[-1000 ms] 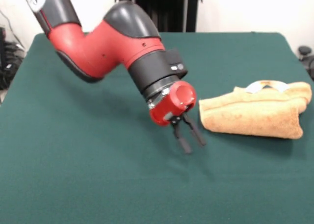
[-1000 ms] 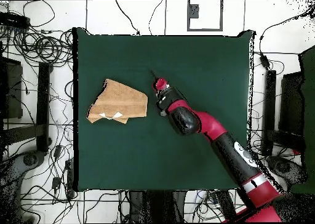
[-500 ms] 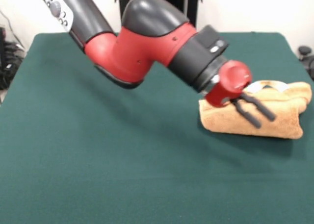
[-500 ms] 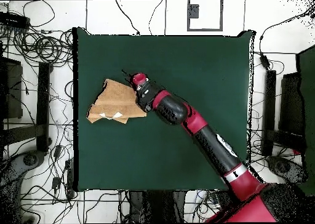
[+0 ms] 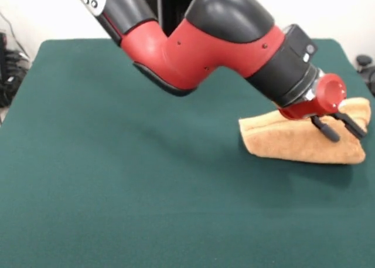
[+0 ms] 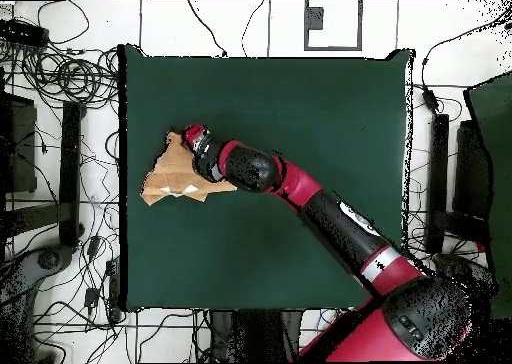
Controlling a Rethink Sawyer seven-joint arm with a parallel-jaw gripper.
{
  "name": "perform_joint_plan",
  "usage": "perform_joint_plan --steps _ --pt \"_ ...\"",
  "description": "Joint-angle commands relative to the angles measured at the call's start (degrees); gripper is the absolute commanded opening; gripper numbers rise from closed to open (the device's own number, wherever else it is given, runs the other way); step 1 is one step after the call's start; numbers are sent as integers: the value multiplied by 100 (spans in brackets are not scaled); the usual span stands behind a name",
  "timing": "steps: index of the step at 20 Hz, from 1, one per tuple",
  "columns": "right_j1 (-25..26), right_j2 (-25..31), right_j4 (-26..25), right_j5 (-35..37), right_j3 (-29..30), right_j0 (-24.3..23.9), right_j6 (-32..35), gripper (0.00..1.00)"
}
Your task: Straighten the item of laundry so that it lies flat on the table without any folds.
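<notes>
The item of laundry (image 5: 293, 143) is a tan-orange towel, folded into a thick bundle near the table's right side in the front view. Seen from overhead, the item of laundry (image 6: 165, 182) lies close to the left edge of the table (image 6: 300, 110), with a white tag showing on it. My gripper (image 5: 347, 132) is open, its two black fingers spread just over the towel's upper right part, and nothing shows between them. From overhead, the gripper (image 6: 184, 134) sits at the towel's top corner. The arm hides part of the towel. Dark green cloth covers the table (image 5: 117, 162).
My arm (image 6: 330, 210) stretches diagonally across the table from the bottom right. Cables (image 6: 70, 75) and racks ring the table on the floor. The towel lies a short way from the table's left edge (image 6: 120, 180) in the overhead view.
The arm has swung from the middle of the table across to the towel. The open gripper, which hung beside the towel's end, is now over its far upper part. The towel has kept its shape.
</notes>
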Motion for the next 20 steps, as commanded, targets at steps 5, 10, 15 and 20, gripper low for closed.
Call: perform_joint_plan --steps 5,10,15,20 --pt "-518 -2153 535 1705 -787 810 403 100" --pt "-863 -2828 193 2067 -1022 1269 375 100" --pt "-1373 -3896 -25 2349 -1269 2288 1241 100" --pt "-1276 -4119 157 2303 -1387 2441 1111 100"
